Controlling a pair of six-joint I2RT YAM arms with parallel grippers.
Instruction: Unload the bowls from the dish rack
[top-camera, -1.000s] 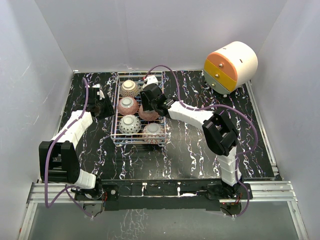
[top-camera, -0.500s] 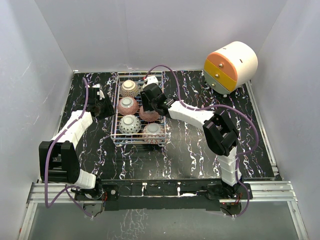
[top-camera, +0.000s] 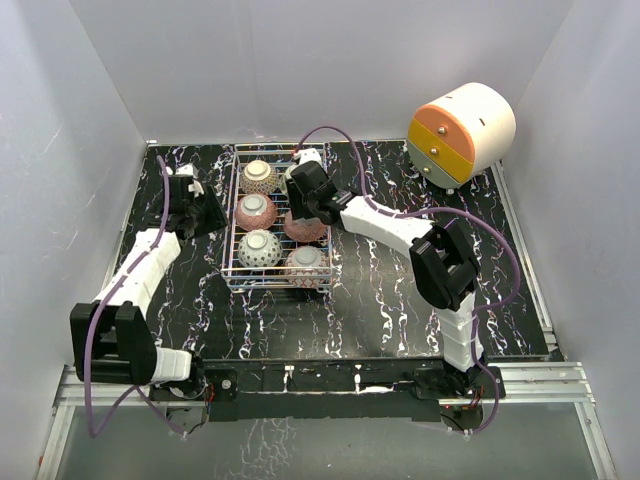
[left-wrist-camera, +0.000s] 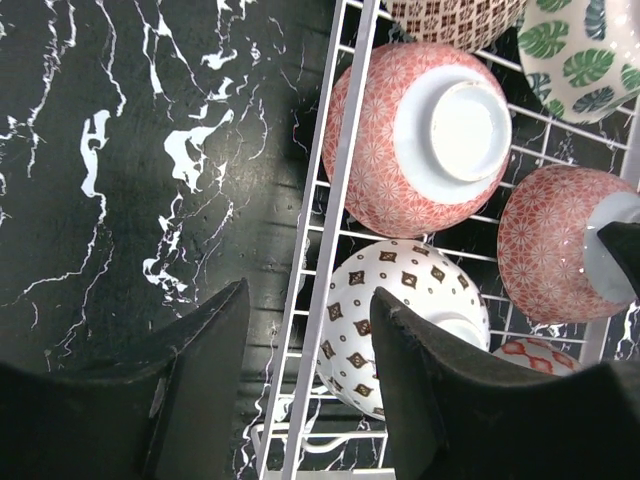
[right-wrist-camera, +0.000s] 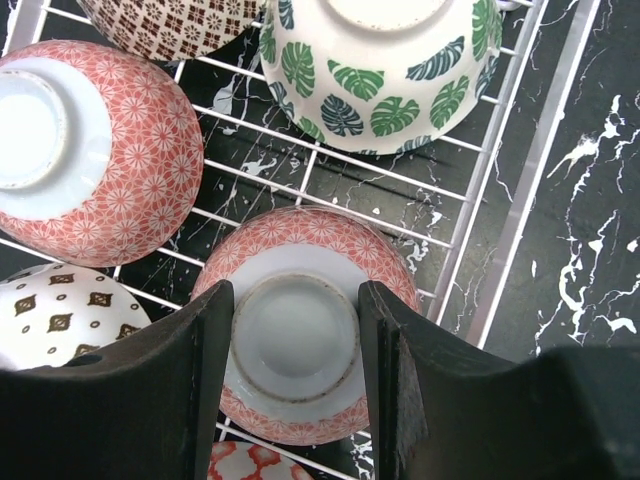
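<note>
Right pincer (right-wrist-camera: 296, 335) is spread and points down into the dish rack (right-wrist-camera: 500, 250). Its two dark fingers (right-wrist-camera: 185, 400) stand either side of the white foot ring of an upturned pink bowl (right-wrist-camera: 310, 240), middle of the rack's right column. Contact with the ring: cannot tell. Just far of it sits the leaf-print bowl (right-wrist-camera: 375, 70), also foot up. To the left is a second pink bowl (right-wrist-camera: 140, 150), with a brown-check bowl (right-wrist-camera: 170, 20) beyond it and a diamond-dotted bowl (right-wrist-camera: 60, 310) nearer. A red-patterned bowl (right-wrist-camera: 255, 462) peeks out at the near edge. All six lie inside the rack, two columns of three, bottoms up. Left pincer (left-wrist-camera: 305, 345) is also spread, gripping nothing, and hangs over the rack's left rim wire, one finger over the black marbled surface (left-wrist-camera: 120, 150), the other above the diamond-dotted bowl. Seen from above, the rack sits toward the far side of the surface, with the left arm at its left flank and the right arm reaching in from the right. A white-and-orange drawer unit (top-camera: 462, 135) stands well apart at the far right corner.
</note>
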